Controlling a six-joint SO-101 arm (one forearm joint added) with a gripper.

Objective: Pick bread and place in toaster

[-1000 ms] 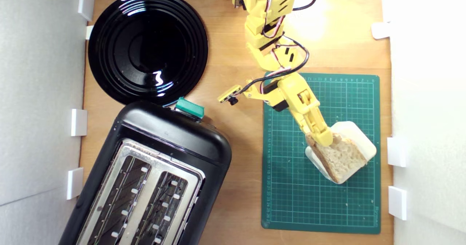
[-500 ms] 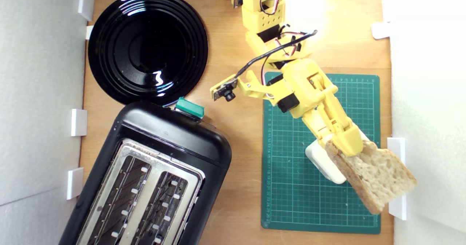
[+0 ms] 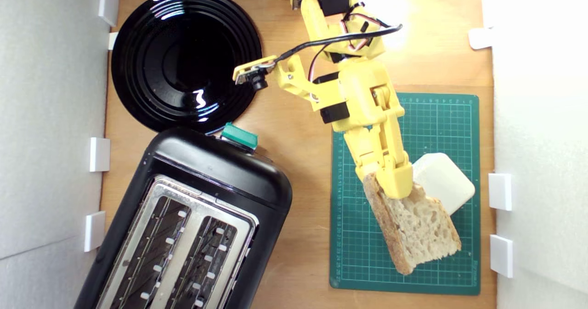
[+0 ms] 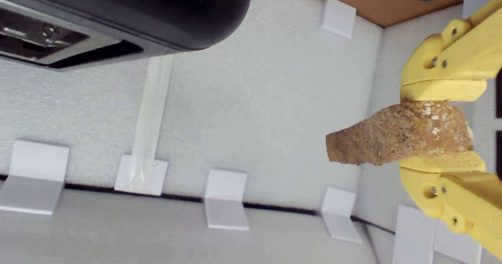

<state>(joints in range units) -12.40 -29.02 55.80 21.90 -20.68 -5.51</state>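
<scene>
We hold the bread (image 3: 420,228) clamped between our yellow gripper (image 3: 395,185) fingers, gripping it by one end so the rest of the slice sticks out beyond the fingertips. In the wrist view the gripper (image 4: 441,128) jaws press on both flat sides of the bread (image 4: 396,134), and we see its rough brown crust edge-on, wedged between the two yellow fingers (image 4: 443,90).

In the exterior view the pale holey crumb faces the camera, with the brown crust running along the side toward the exterior view's left. The slice appears over the green cutting mat (image 3: 358,254); we cannot tell how far above it. Just beside our fingertips, on the exterior view's right, sits a cream rounded block (image 3: 443,180) on the same mat, and the bread's upper edge overlaps it in the picture.

The toaster (image 3: 216,176) lies well away from our gripper toward the exterior view's left, its two slots open to the camera in the silver top plate (image 3: 193,208), its teal lever knob (image 3: 239,137) on the end nearer the arm's base. In the wrist view a black corner of the toaster (image 4: 157,17) shows far from the gripped slice. A glossy black plate (image 3: 186,58) rests beyond the toaster, level with our upper arm, and the small wrist camera (image 3: 250,74) overlaps its rim in the picture.
</scene>
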